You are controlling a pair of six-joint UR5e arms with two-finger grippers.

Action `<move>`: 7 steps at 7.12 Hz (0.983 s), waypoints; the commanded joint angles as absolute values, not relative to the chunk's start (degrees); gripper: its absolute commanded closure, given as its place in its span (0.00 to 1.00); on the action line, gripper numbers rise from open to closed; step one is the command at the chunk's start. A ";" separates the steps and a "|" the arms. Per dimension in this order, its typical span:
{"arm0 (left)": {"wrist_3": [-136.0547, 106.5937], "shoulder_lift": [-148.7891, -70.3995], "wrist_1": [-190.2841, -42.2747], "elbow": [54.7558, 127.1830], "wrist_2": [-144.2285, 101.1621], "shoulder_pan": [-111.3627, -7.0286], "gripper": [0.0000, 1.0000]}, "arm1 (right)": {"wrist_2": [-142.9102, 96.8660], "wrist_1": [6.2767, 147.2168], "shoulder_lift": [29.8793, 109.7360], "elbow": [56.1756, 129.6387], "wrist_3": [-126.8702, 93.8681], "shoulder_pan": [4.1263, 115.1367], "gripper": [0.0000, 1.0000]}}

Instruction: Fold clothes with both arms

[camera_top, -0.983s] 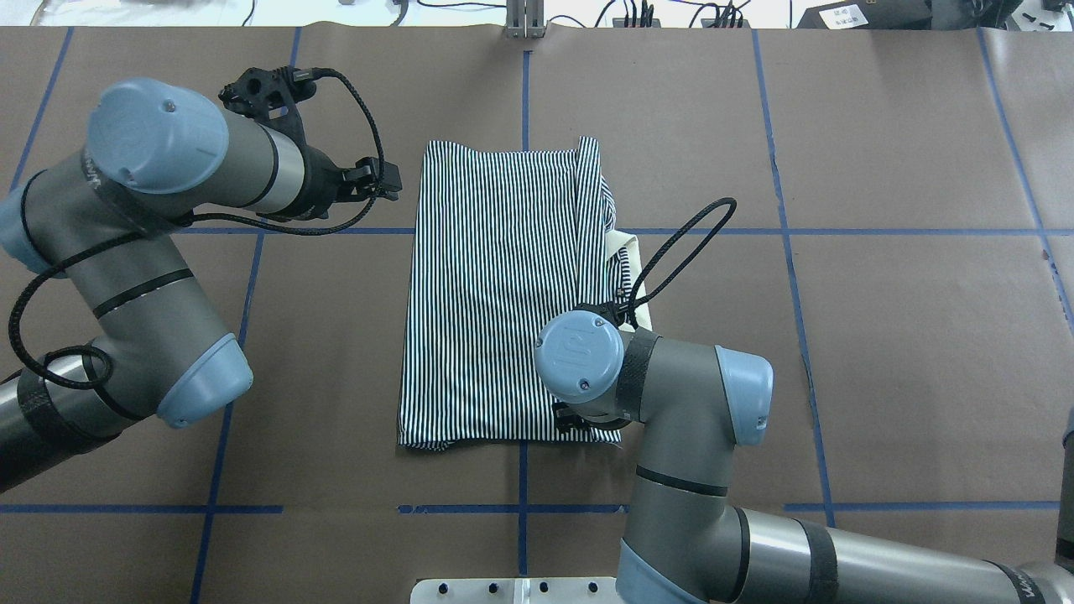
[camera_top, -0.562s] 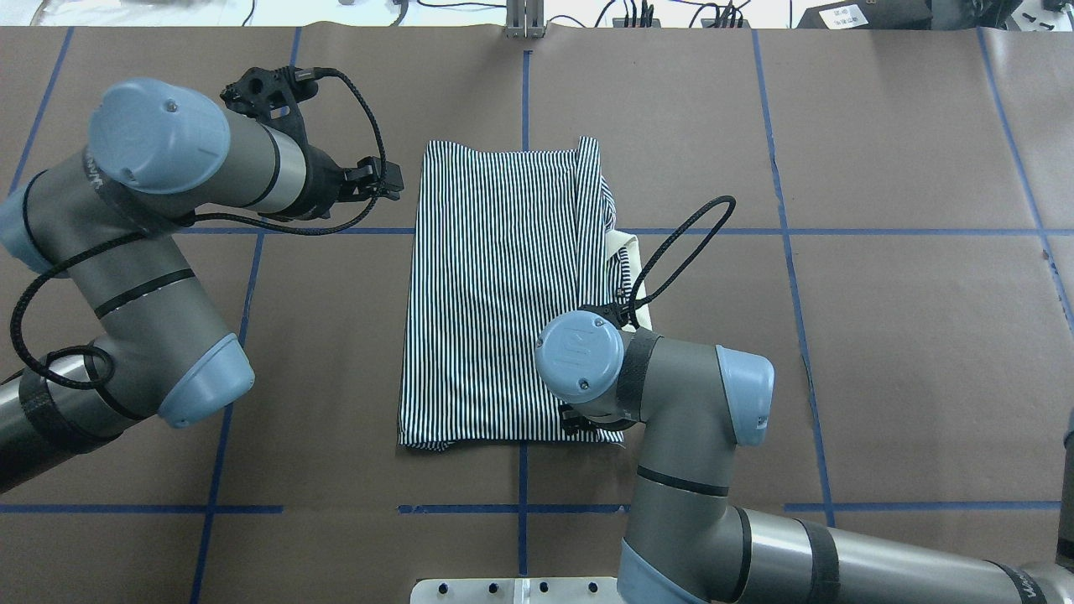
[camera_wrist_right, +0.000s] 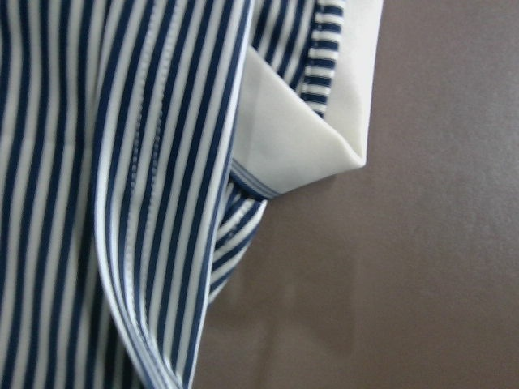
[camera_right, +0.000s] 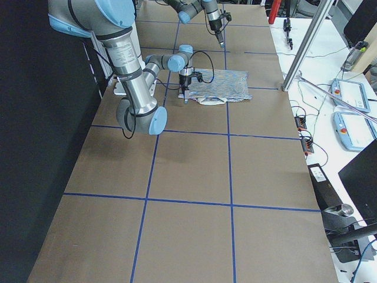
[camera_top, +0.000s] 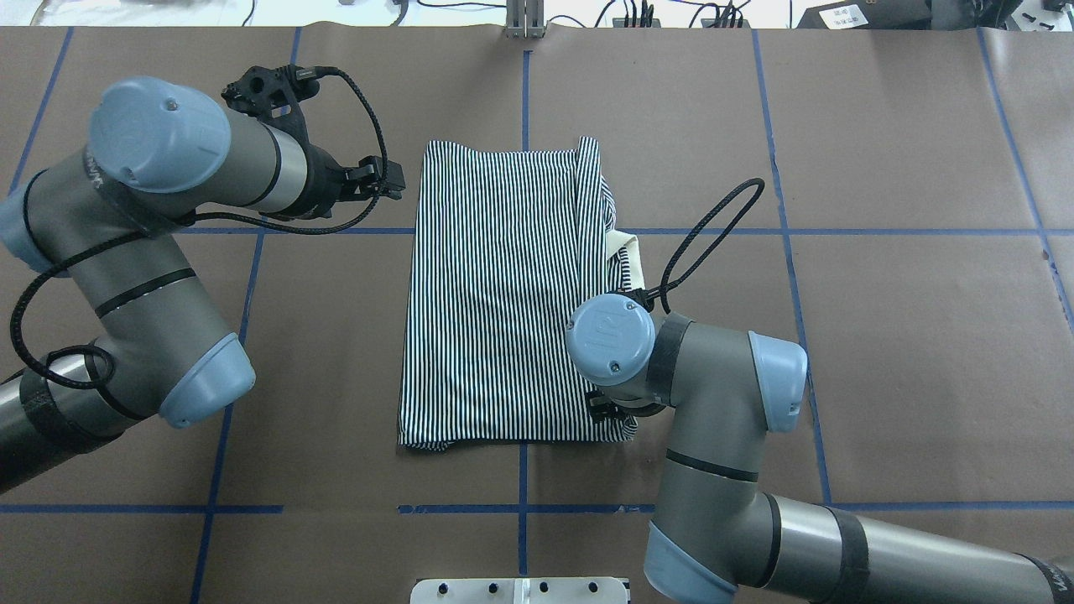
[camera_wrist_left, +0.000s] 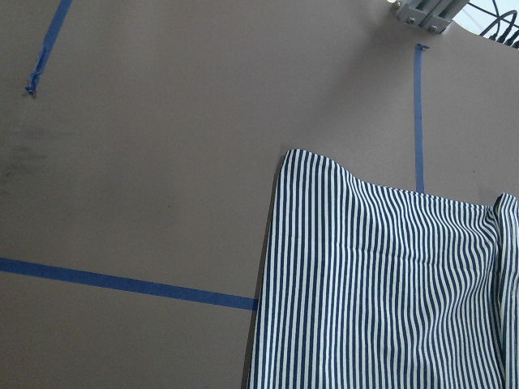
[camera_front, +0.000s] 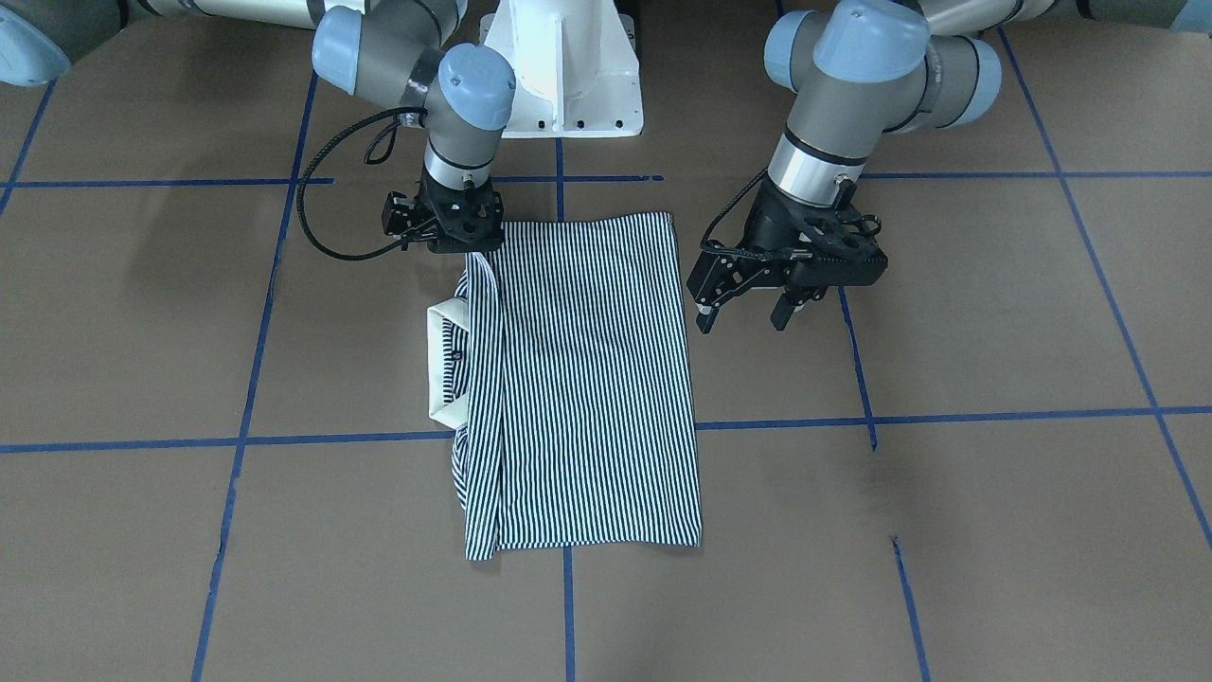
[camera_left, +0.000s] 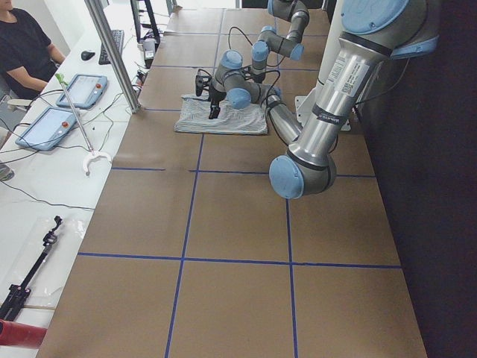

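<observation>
We saw the striped shirt (camera_top: 503,294) lying flat in the middle of the brown bench (camera_top: 881,352). It was folded into a long shape. Its thin navy and white stripes ran from the near end to the far end. Its cream collar (camera_front: 445,355) stuck out from under the right side of the fold and lay on the bench.

The right tool (camera_front: 466,244) was down at the near right corner of the shirt, the corner close to the robot's white block (camera_front: 563,76). Its fingers were spread apart at the shirt's edge there, and the cloth rose a little to meet it. The camera on that wrist showed the stripes and the collar from very close, with a hem curving up toward it.

The left tool (camera_front: 741,324) hung above the bare bench just beside the left side of the shirt. Its two fingers were spread apart and held nothing. It did not touch the shirt. The camera on that wrist looked down at the far left corner of the shirt and at the blue tape lines (camera_top: 713,231) on the bench.

The left arm (camera_top: 151,252) bent in from the left. The right arm (camera_top: 713,436) reached in from the near right.
</observation>
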State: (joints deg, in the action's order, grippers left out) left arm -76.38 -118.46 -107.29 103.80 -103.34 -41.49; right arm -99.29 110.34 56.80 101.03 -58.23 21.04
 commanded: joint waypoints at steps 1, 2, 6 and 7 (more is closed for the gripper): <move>-76.38 -118.56 -107.31 103.80 -103.36 -41.48 0.00 | -98.97 111.27 59.93 104.05 -57.39 21.44 0.00; -76.29 -118.56 -107.31 103.80 -103.36 -41.48 0.00 | -98.88 111.27 59.59 104.15 -57.39 21.71 0.00; -76.20 -118.39 -107.31 103.97 -103.36 -41.48 0.00 | -98.88 109.87 49.36 95.51 -52.83 25.31 0.00; -76.20 -118.48 -107.31 104.41 -103.36 -41.48 0.00 | -98.79 106.90 46.00 88.84 -52.82 25.31 0.00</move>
